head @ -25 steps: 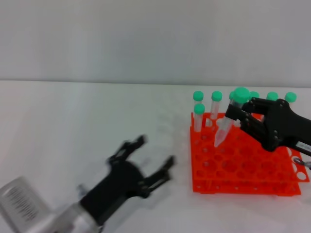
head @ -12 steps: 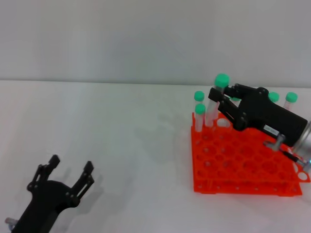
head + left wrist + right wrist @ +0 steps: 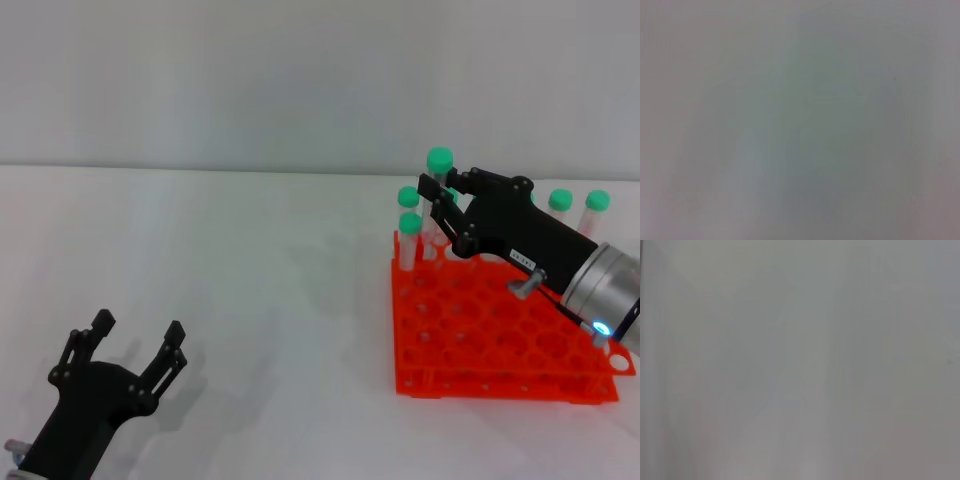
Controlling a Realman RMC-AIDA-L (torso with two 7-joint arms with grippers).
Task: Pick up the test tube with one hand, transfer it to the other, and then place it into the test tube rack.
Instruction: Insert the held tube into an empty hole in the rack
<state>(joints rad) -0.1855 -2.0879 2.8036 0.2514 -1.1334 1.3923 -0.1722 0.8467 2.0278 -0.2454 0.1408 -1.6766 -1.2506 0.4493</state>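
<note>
Since half a second ago, left claw (image 3: pixel 130 345) is shifting a touch left at 7 o'clock, fingers spread wide, empty. Right claw (image 3: pixel 437 205) is carrying the test tube (image 3: pixel 436 195) farther toward 10 o'clock over the test tube rack (image 3: pixel 500 340), gripping it upright below its green cap. Judgement: keep it vertical, centre the tip over a free back-row hole, lower slowly before letting go. Table (image 3: pixel 250 260) is bearing the rack.

We see a glossy orange plastic test tube rack (image 3: pixel 500 335), clear plastic test tube (image 3: pixel 436 215) under a green cap, matt black claws, and a smooth white counter (image 3: pixel 250 280).
</note>
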